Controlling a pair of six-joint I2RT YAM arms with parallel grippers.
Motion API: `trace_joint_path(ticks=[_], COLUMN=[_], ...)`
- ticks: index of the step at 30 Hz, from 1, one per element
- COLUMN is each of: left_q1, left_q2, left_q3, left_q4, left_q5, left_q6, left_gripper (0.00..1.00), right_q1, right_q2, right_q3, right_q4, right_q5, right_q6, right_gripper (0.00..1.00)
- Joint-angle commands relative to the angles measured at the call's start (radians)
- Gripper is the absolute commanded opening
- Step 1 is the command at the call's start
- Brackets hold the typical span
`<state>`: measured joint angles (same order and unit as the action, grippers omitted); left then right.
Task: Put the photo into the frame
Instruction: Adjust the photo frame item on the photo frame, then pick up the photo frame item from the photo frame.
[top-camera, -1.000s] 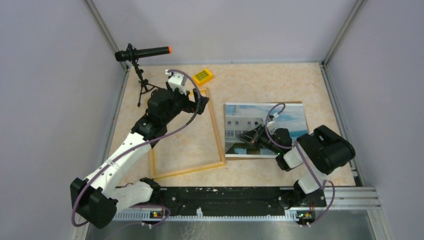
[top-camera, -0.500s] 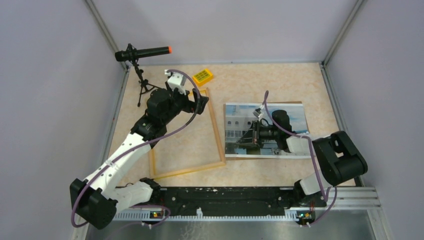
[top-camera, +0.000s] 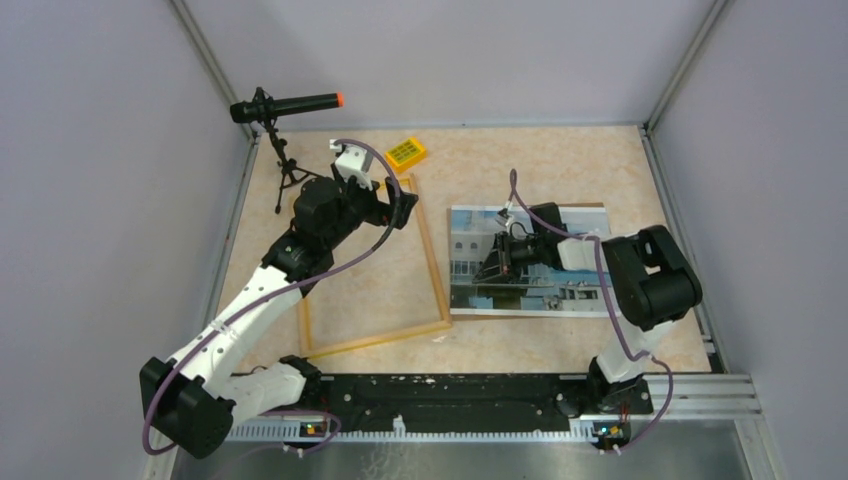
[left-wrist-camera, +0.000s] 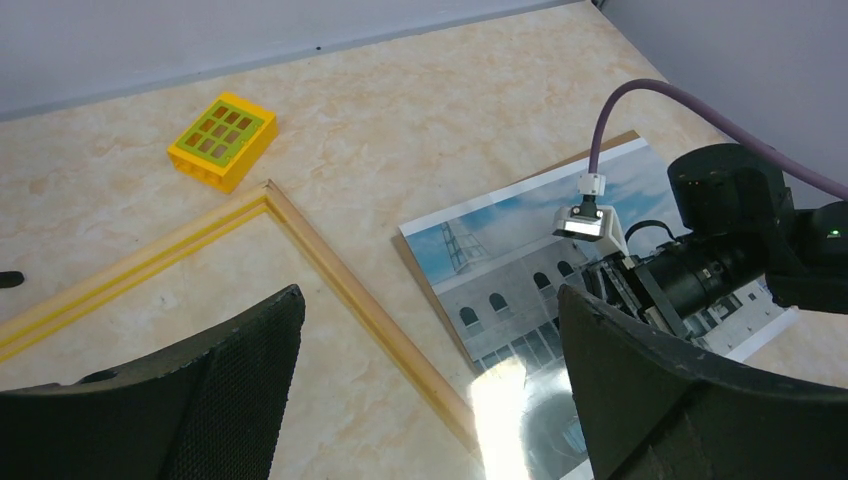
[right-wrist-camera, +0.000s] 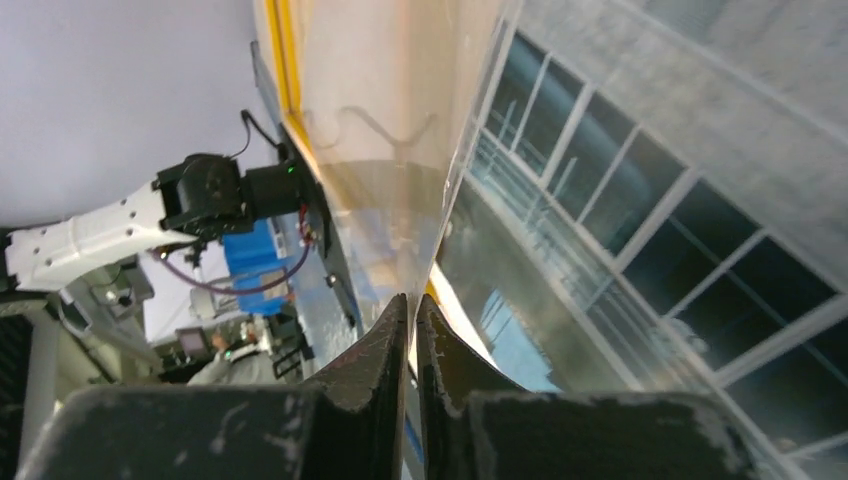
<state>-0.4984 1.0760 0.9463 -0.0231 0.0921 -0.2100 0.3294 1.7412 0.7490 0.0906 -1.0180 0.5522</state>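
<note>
Where the table (top-camera: 520, 165) begins past the arm bases at its near edge, the frame (top-camera: 434, 262) comes first: flat on the left half, slightly skewed, near rail closest to the bases, bare tabletop showing inside the rails. Close beside its right rail, the gap narrowing toward the near end, the photo (top-camera: 468, 250) lies face up on the right half, building and blue sky showing, on a brown board (left-wrist-camera: 622, 141) that peeps out along its far edge. Right gripper (top-camera: 485, 275) low over the left part of the photo; the wrist view has its fingers (right-wrist-camera: 370, 380) drawn together to a hairline, tips down by the print's edge. Whether paper is nipped between them, cannot tell. Left gripper (top-camera: 404, 208) hangs above the far right corner of the frame, fingers wide apart, nothing between them. Farther on, a small yellow block (top-camera: 406, 152) sits beyond the frame's far rail, toward the far edge. Far-left corner: black microphone (top-camera: 285, 105) on a small tripod, orange tip
</note>
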Motion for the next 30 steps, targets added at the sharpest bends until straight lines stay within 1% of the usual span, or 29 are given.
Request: trace_joint_path(ticks=[1,2,3,5,6,8,9,10,12,16,17,20,23,25,28,30], left_q1=[0.004,0.003,0.003,0.001,0.000,-0.002,-0.004,-0.008,-0.013,-0.019,-0.020,-0.020,-0.019,-0.020,-0.019,-0.020], left_q2=[-0.009,-0.011,-0.012,-0.019,-0.026,-0.038,-0.043,-0.048,-0.053,-0.024,-0.008,0.044,0.049,0.030,0.000,-0.016], left_q3=[0.022,0.021,0.020,0.017,0.016,0.015,0.013,0.017,0.042,0.146,0.178,0.279,0.315,0.281,0.180,0.128], left_q4=[0.041,0.041,0.041,0.044,0.048,0.053,0.059,0.061,0.060,0.073,0.074,0.054,0.057,0.101,0.188,0.196], left_q5=[0.000,-0.001,-0.001,0.003,0.004,0.005,0.001,-0.008,-0.020,0.016,0.020,0.012,0.000,0.010,0.079,0.065], left_q6=[-0.001,0.000,-0.001,-0.004,-0.005,-0.002,0.000,-0.001,-0.028,-0.092,-0.093,-0.054,-0.015,0.025,0.133,0.143], left_gripper=[0.99,0.99,0.99,0.99,0.99,0.99,0.99,0.99,0.99,0.99,0.99,0.99,0.99,0.99,0.99,0.99], right_q1=[-0.016,-0.017,-0.019,-0.022,-0.025,-0.029,-0.029,-0.028,-0.029,-0.012,0.006,0.094,0.190,0.247,0.315,0.345], right_q2=[0.006,0.020,0.038,0.072,0.084,0.089,0.081,0.058,0.000,-0.154,-0.194,-0.275,-0.350,-0.407,-0.460,-0.462], right_q3=[0.065,0.086,0.116,0.170,0.182,0.183,0.175,0.161,0.100,-0.138,-0.177,-0.262,-0.351,-0.400,-0.448,-0.474], right_q4=[0.088,0.086,0.065,0.006,-0.007,0.005,0.009,0.016,0.075,0.299,0.325,0.367,0.404,0.407,0.421,0.471], right_q5=[0.095,0.098,0.104,0.136,0.151,0.184,0.208,0.241,0.302,0.373,0.402,0.487,0.605,0.676,0.758,0.797], right_q6=[0.053,0.057,0.046,0.010,0.012,0.030,0.041,0.052,0.104,0.259,0.280,0.343,0.420,0.447,0.471,0.489], right_gripper=[0.12,0.21,0.25,0.30,0.35,0.42,0.48,0.52,0.62,0.72,0.74,0.75,0.75,0.74,0.72,0.71])
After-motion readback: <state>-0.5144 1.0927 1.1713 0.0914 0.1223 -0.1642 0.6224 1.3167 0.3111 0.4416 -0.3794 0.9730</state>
